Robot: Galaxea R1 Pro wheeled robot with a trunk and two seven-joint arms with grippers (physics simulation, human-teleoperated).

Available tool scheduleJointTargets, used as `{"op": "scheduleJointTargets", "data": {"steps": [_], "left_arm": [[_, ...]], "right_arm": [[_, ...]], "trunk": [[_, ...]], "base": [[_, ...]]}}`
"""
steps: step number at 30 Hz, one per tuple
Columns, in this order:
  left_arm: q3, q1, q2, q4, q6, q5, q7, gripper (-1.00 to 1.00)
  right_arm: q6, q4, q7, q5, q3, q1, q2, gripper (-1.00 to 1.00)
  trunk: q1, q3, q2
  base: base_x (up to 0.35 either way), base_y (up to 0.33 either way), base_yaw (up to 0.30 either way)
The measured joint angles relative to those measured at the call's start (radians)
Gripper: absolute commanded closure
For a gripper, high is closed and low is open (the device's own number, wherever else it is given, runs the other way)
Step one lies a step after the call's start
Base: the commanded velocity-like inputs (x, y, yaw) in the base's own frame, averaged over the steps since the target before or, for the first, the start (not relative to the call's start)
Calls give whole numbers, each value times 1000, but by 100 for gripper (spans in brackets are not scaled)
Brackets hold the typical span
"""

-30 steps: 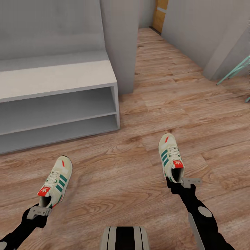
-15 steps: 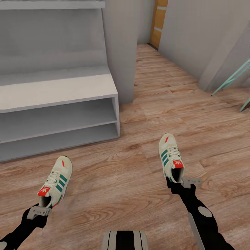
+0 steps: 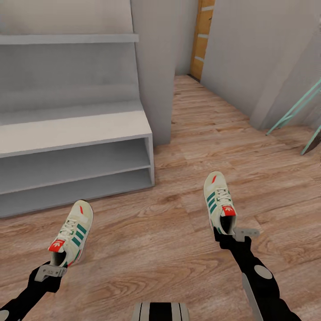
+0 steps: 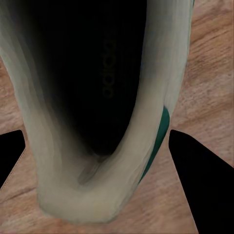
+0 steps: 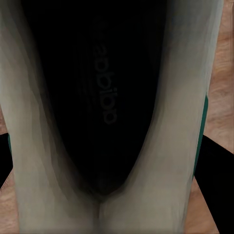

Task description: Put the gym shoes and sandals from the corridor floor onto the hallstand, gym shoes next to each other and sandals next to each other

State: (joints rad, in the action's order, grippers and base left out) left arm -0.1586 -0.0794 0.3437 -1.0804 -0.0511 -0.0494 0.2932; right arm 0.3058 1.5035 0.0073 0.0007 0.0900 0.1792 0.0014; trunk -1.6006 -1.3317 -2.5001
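Two cream gym shoes with green stripes and red tongues hang just above the corridor floor (image 3: 147, 236). My left gripper (image 3: 50, 270) is shut on the heel of the left gym shoe (image 3: 72, 232), whose dark opening (image 4: 97, 97) lies between the black fingers (image 4: 200, 180). My right gripper (image 3: 232, 233) is shut on the heel of the right gym shoe (image 3: 217, 199), seen from inside (image 5: 107, 97) in the right wrist view. The light-grey hallstand (image 3: 67, 129) stands ahead on the left, with two bare shelves under its flat top. The sandals are out of view.
A grey wall column (image 3: 154, 67) rises right beside the hallstand's end. The corridor runs on to an orange door (image 3: 200, 40). Teal slanted legs (image 3: 294, 111) stand at the right edge. My base (image 3: 160, 311) shows at the bottom.
The camera has moved: the hallstand sits lower in the picture and an upper wall shelf has come into view. Both grippers and their shoes keep their places in the picture.
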Motion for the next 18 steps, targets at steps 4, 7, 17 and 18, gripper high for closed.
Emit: {"op": "scheduleJointTargets", "data": {"steps": [4, 7, 17, 18], "left_arm": [[0, 0, 0, 0, 0, 0, 0, 100], [0, 0, 0, 0, 0, 0, 0, 100], [2, 0, -8, -1, -1, 1, 0, 100], [2, 0, -16, -1, 0, 1, 0, 100]], "right_arm": [[0, 0, 0, 0, 0, 0, 0, 100], [0, 0, 0, 0, 0, 0, 0, 100], [0, 0, 0, -1, 0, 0, 0, 100], [0, 0, 0, -2, 0, 0, 0, 100]], "trunk": [[12, 20, 21], [12, 25, 21], [12, 41, 21], [12, 43, 21]], "base": [[0, 0, 0], [0, 0, 0], [0, 0, 0], [0, 0, 0]]}}
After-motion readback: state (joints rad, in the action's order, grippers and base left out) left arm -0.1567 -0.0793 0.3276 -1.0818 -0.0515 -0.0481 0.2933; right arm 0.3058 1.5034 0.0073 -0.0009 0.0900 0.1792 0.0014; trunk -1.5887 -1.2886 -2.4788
